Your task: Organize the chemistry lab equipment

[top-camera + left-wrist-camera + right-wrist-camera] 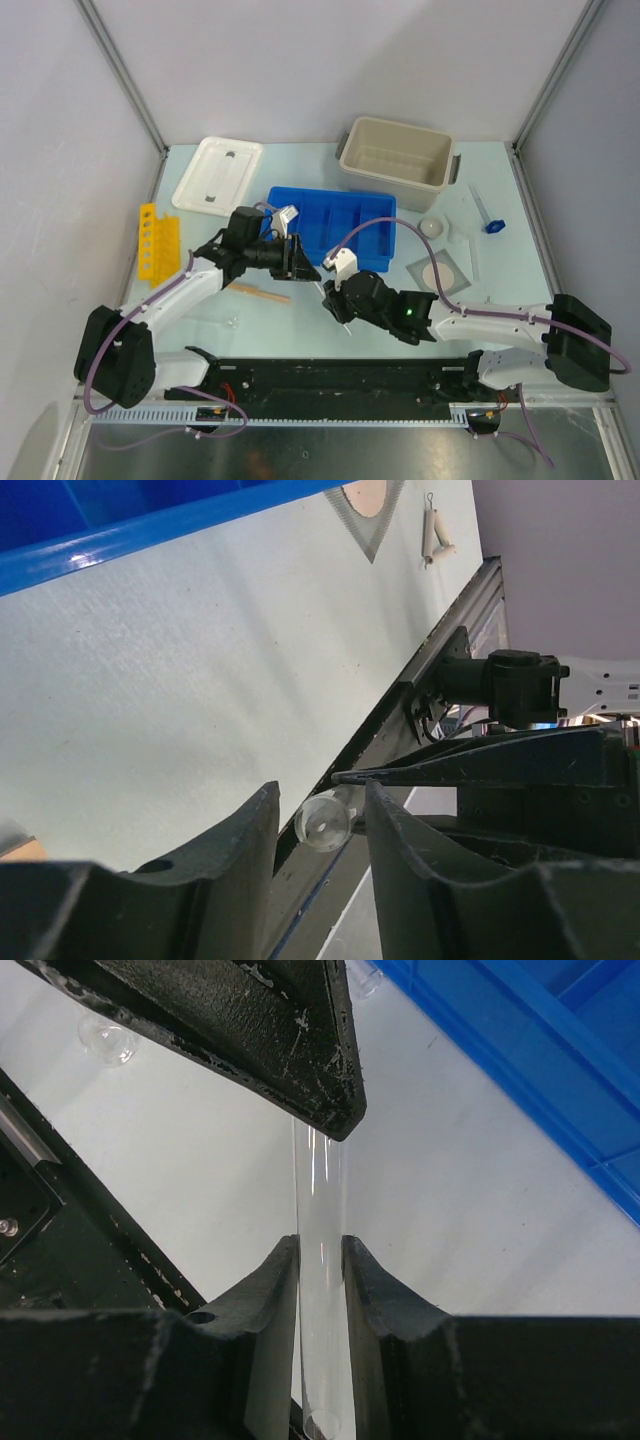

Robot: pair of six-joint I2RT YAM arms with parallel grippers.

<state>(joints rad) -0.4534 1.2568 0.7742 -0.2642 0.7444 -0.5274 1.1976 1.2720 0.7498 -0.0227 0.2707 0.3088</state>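
Note:
My right gripper (320, 1245) is shut on a clear glass tube (320, 1195), held well above the table near the blue tray's front edge. The tube's rounded end (323, 822) lies between the fingers of my left gripper (322, 792), which stand apart on either side of it with gaps showing. In the top view the two grippers, left (300, 262) and right (335, 298), meet in front of the tray. A tan wooden stick (260, 292) and another glass tube (215, 322) lie near the left arm. The grey mesh with its white disc (440, 272) and a small white dish (431, 227) lie at the right.
The blue divided tray (383, 205) sits mid-table, with a beige tub (395, 150) behind it and a white lid (217, 173) at the back left. A yellow rack (155, 240) lies at the left. A blue-tipped item (490, 222) is at the far right.

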